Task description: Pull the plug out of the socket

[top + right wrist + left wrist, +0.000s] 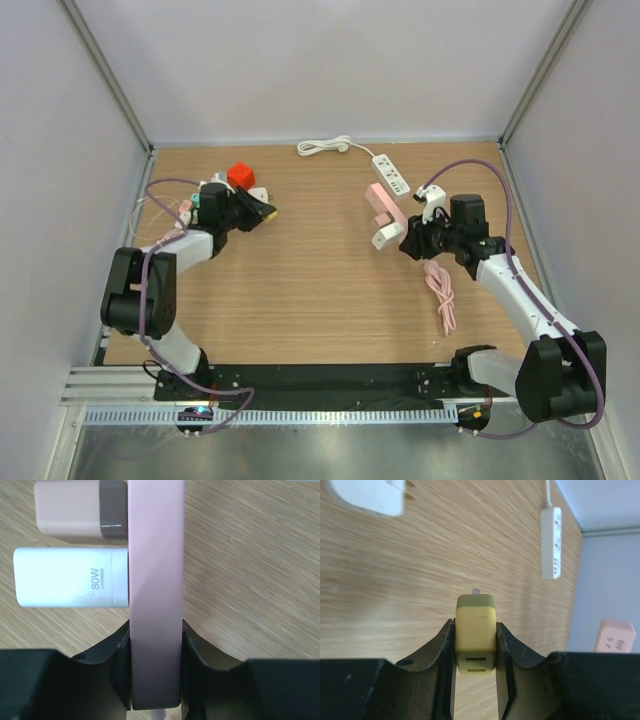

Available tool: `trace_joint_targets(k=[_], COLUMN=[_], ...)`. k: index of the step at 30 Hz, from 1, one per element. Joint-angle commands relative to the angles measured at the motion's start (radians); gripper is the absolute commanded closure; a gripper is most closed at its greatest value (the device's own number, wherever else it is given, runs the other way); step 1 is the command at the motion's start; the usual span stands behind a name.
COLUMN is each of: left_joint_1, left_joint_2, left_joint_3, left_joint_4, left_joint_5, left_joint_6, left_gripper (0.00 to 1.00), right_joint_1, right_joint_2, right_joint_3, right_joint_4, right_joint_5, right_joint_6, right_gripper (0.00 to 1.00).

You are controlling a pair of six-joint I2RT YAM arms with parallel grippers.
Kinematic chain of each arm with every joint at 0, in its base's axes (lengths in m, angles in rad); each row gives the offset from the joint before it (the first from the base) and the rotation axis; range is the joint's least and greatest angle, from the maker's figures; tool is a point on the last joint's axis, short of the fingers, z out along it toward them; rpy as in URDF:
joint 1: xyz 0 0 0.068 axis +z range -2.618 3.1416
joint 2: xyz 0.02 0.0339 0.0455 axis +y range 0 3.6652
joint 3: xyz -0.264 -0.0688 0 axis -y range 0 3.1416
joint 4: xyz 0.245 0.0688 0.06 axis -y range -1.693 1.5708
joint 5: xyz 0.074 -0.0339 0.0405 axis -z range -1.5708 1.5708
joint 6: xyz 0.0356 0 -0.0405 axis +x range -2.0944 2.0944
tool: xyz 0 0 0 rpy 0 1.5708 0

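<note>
My left gripper [258, 212] is shut on a small yellow plug [269, 212] at the left of the table, well apart from the socket. In the left wrist view the yellow plug [476, 617] sits squeezed between both fingers [445, 640], its metal tip pointing away. My right gripper [408, 238] is shut on the pink socket strip [384, 203] right of centre. The right wrist view shows the pink strip [155, 570] on edge between the jaws. A white 80W charger [70, 577] and a pink-and-brown charger [80, 507] are plugged into its left face.
A white power strip [390, 173] with a coiled cord [325, 147] lies at the back. A red adapter [239, 175] and white adapters [258, 192] lie behind the left gripper. The strip's pink cable [441, 295] trails beside the right arm. Walls enclose three sides.
</note>
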Motion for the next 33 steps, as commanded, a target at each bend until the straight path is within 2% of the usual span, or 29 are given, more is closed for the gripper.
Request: trace_joint_targets(k=[1,9,14,17,18,23,29,33], left_joint_1=[0.059,0.119,0.127,0.127,0.128,0.138,0.145,0.159], left_joint_2=[0.086,0.311,0.394,0.425,0.428,0.437,0.422,0.39], left_joint_3=[0.102,0.337,0.467,0.509,0.515,0.535,0.543,0.537], left_joint_4=[0.003,-0.089,-0.17,-0.207,-0.216,-0.253,-0.319,-0.35], left_joint_5=[0.023,0.009,0.009,0.005,0.003,-0.006,-0.022,-0.034], left_joint_6=[-0.001,0.008,0.028,0.036,0.042,0.055,0.097,0.122], left_gripper=[1.0,0.99,0.93,0.85,0.79,0.68,0.42,0.33], right_joint_1=[-0.008,-0.012,-0.016,-0.019,-0.019,-0.023,-0.034,-0.04], right_joint_2=[-0.043,-0.026,-0.02,-0.018,-0.018,-0.018,-0.021,-0.027], right_joint_3=[0.059,0.067,0.067,0.07,0.07,0.07,0.07,0.07], right_joint_4=[0.061,0.058,0.057,0.057,0.055,0.055,0.054,0.052], right_joint_5=[-0.053,-0.05,-0.05,-0.052,-0.052,-0.053,-0.059,-0.065], right_joint_6=[-0.019,-0.011,-0.014,-0.014,-0.014,-0.014,-0.01,-0.008], right_gripper=[0.99,0.99,0.99,0.99,0.99,0.99,0.99,0.99])
